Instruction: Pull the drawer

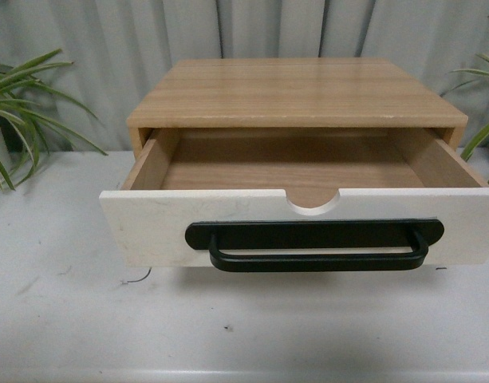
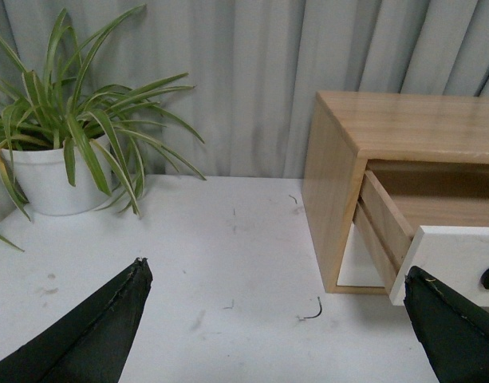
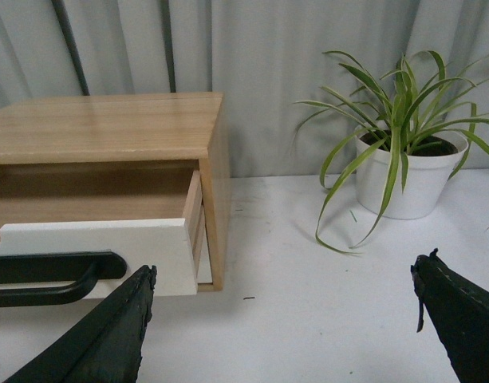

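Note:
The drawer point(image 1: 156, 227) stands pulled well out of its light wood cabinet point(image 1: 296, 92), showing an empty wooden inside. Its white front carries a long black bar handle point(image 1: 316, 245) and a half-round notch in the top edge. Neither arm shows in the front view. My left gripper point(image 2: 276, 307) is open over bare table, off the cabinet's left side, with the drawer front point(image 2: 459, 251) beside one finger. My right gripper point(image 3: 282, 299) is open off the right side, the drawer front point(image 3: 92, 243) and handle end point(image 3: 53, 275) beside one finger. Nothing sits between either pair of fingers.
A white table point(image 1: 84, 319) holds the cabinet. Potted spider plants stand at both sides: one in a white pot point(image 2: 57, 179) on the left, another point(image 3: 408, 179) on the right. A grey curtain point(image 1: 108, 40) hangs behind. A small curled scrap point(image 2: 312, 311) lies on the table.

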Available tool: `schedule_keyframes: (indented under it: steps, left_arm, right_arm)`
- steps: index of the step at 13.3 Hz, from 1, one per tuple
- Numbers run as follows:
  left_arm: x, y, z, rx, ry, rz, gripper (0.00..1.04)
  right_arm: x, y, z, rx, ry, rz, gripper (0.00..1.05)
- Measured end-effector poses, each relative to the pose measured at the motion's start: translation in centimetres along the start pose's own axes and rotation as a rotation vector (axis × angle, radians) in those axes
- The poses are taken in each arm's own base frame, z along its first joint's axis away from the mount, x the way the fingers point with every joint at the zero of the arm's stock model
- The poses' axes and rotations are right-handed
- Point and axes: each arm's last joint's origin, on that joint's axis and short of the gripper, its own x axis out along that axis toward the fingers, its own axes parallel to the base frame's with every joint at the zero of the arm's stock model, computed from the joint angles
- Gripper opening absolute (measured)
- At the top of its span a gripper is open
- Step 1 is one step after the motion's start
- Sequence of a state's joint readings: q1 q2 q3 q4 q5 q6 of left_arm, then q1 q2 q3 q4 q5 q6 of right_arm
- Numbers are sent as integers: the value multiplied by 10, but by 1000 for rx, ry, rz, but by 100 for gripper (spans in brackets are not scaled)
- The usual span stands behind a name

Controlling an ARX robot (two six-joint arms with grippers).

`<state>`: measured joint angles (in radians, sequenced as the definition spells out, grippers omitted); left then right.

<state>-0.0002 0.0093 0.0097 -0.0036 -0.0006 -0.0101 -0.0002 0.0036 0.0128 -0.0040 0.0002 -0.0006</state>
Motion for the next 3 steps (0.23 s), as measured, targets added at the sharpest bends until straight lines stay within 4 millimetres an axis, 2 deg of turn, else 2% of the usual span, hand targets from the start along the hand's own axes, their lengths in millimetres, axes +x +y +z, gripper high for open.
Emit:
schedule_keyframes:
  steps: [3]
  left_arm:
    - [0,0,0,0,0,0,98]
  right_arm:
    - [0,0,0,0,0,0,98]
